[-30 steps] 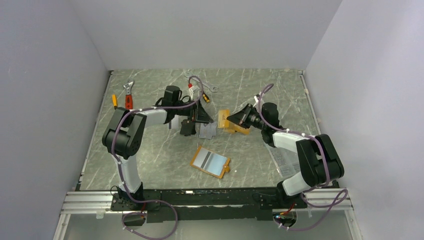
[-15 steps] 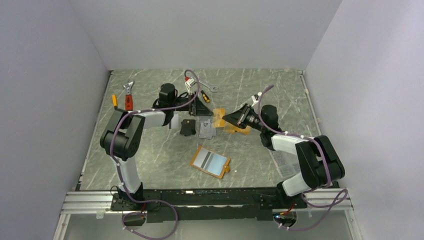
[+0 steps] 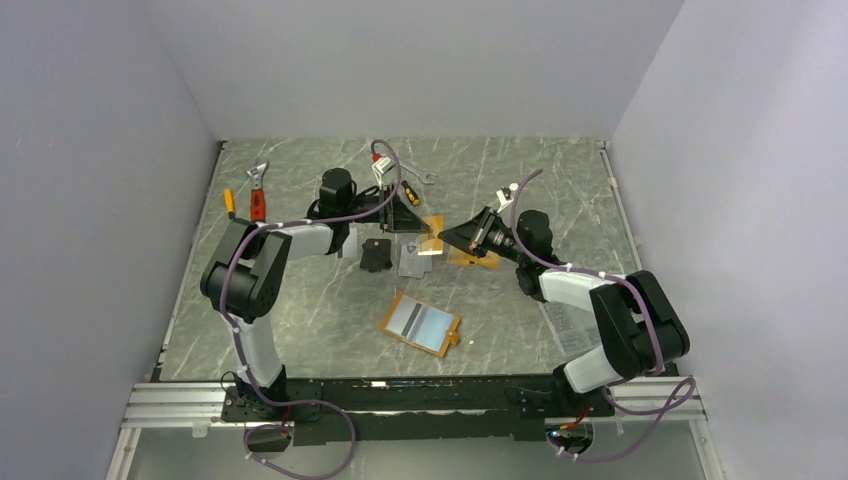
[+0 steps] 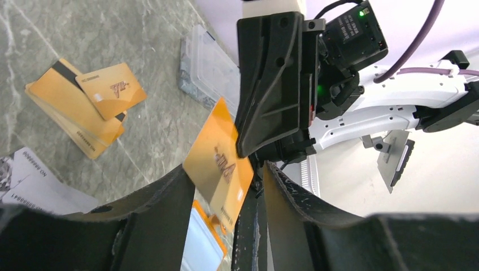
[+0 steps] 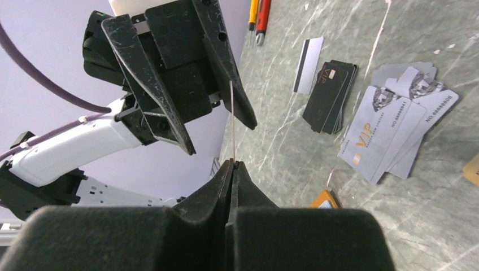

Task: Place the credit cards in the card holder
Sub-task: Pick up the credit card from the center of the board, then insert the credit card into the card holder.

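The right pincer (image 5: 232, 164) is clamped on one edge of an orange card (image 4: 217, 161), holding it off the counter (image 3: 560, 190), edge-on between the fingers (image 5: 164, 84) of the left pincer (image 5: 222, 139). Those left fingers stand apart, one on each face of the card, neither clearly pressing it. The holder (image 3: 421, 322) lies open on the counter, below both pincers and nearer the bases. More orange cards (image 4: 73, 118) lie under the right pincer. The card looks light, thin, stiff and slick, so I judge it best pinched flat across both faces near one end, leaving the far edge free for a pocket
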Controlling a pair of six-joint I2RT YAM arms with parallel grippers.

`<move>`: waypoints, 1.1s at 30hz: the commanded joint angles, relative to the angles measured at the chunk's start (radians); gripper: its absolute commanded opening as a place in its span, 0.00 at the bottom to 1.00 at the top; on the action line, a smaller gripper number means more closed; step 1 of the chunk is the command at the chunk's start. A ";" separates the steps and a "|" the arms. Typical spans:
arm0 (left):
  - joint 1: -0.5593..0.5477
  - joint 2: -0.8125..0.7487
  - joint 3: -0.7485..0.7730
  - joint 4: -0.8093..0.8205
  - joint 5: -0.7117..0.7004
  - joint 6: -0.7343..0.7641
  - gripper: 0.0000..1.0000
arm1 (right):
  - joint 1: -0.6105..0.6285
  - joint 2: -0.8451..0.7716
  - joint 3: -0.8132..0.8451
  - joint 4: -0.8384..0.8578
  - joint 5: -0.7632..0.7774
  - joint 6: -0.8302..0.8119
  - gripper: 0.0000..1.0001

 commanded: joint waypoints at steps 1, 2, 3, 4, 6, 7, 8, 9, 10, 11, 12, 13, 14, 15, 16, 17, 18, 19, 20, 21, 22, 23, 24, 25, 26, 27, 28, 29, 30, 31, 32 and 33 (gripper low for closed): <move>-0.015 -0.029 0.001 0.129 0.014 -0.067 0.48 | 0.027 0.028 0.049 0.080 0.016 0.018 0.00; -0.015 -0.030 -0.001 0.132 0.016 -0.070 0.43 | 0.028 0.028 0.049 0.080 0.020 0.018 0.00; -0.014 -0.032 -0.003 0.130 0.019 -0.070 0.38 | 0.030 0.025 0.047 0.078 0.025 0.016 0.00; -0.014 -0.034 -0.004 0.129 0.020 -0.070 0.32 | 0.031 0.020 0.042 0.076 0.031 0.014 0.00; -0.015 -0.040 -0.010 0.127 0.020 -0.070 0.20 | 0.031 0.009 0.033 0.073 0.038 0.010 0.00; -0.014 -0.042 -0.014 0.136 0.018 -0.076 0.18 | 0.030 0.005 0.030 0.074 0.036 0.009 0.00; -0.015 -0.044 -0.019 0.145 0.018 -0.084 0.16 | 0.030 0.004 0.027 0.082 0.030 0.012 0.00; -0.013 -0.043 -0.021 0.160 0.019 -0.096 0.12 | 0.030 0.004 0.025 0.098 0.020 0.016 0.00; -0.013 -0.040 -0.023 0.176 0.020 -0.111 0.08 | 0.031 0.008 0.022 0.118 0.008 0.021 0.02; -0.014 -0.037 -0.024 0.194 0.022 -0.130 0.03 | 0.031 0.014 0.018 0.145 -0.006 0.030 0.10; -0.013 -0.033 -0.024 0.214 0.025 -0.151 0.01 | 0.031 0.022 0.017 0.192 -0.031 0.040 0.17; -0.014 -0.030 -0.026 0.237 0.026 -0.173 0.00 | 0.031 0.031 0.016 0.227 -0.047 0.053 0.20; -0.013 -0.027 -0.027 0.264 0.028 -0.198 0.00 | 0.033 0.045 0.017 0.269 -0.066 0.068 0.22; -0.012 -0.024 -0.028 0.296 0.032 -0.223 0.00 | 0.033 0.059 0.021 0.304 -0.084 0.090 0.22; -0.013 -0.023 -0.031 0.322 0.033 -0.247 0.00 | 0.036 0.072 0.028 0.331 -0.098 0.104 0.22; -0.013 -0.021 -0.033 0.361 0.035 -0.271 0.00 | 0.040 0.091 0.040 0.346 -0.112 0.110 0.22; -0.013 -0.021 -0.036 0.382 0.037 -0.289 0.00 | 0.046 0.102 0.052 0.349 -0.120 0.111 0.21; -0.013 -0.021 -0.037 0.395 0.038 -0.302 0.00 | 0.054 0.111 0.062 0.353 -0.126 0.112 0.21; -0.013 -0.022 -0.038 0.397 0.039 -0.307 0.00 | 0.062 0.119 0.071 0.356 -0.130 0.113 0.20; -0.013 -0.027 -0.039 0.394 0.041 -0.305 0.00 | 0.069 0.126 0.078 0.359 -0.133 0.113 0.19; -0.013 -0.030 -0.041 0.388 0.042 -0.299 0.00 | 0.073 0.133 0.085 0.362 -0.136 0.115 0.17; -0.011 -0.032 -0.042 0.384 0.042 -0.295 0.00 | 0.077 0.140 0.086 0.371 -0.137 0.122 0.14; -0.011 -0.036 -0.042 0.377 0.042 -0.288 0.00 | 0.076 0.146 0.083 0.387 -0.138 0.132 0.12; -0.012 -0.039 -0.044 0.370 0.044 -0.284 0.00 | 0.077 0.149 0.078 0.404 -0.137 0.142 0.06; -0.012 -0.042 -0.047 0.368 0.044 -0.280 0.00 | 0.075 0.146 0.071 0.413 -0.134 0.148 0.01; -0.010 -0.047 -0.048 0.349 0.044 -0.269 0.00 | 0.072 0.140 0.066 0.409 -0.131 0.147 0.00; -0.011 -0.055 -0.049 0.316 0.043 -0.249 0.04 | 0.071 0.126 0.060 0.391 -0.126 0.137 0.00; -0.010 -0.068 -0.051 0.268 0.039 -0.200 0.19 | 0.068 0.107 0.054 0.356 -0.120 0.119 0.00; -0.007 -0.090 -0.051 0.180 0.028 -0.135 0.34 | 0.065 0.081 0.048 0.306 -0.115 0.096 0.00; -0.006 -0.116 -0.047 0.066 0.011 -0.058 0.40 | 0.062 0.052 0.047 0.219 -0.110 0.057 0.00; -0.004 -0.140 -0.038 -0.071 -0.018 0.035 0.44 | 0.062 0.015 0.053 0.100 -0.101 0.002 0.00; -0.002 -0.159 -0.017 -0.239 -0.056 0.125 0.54 | 0.063 -0.030 0.057 -0.020 -0.085 -0.061 0.00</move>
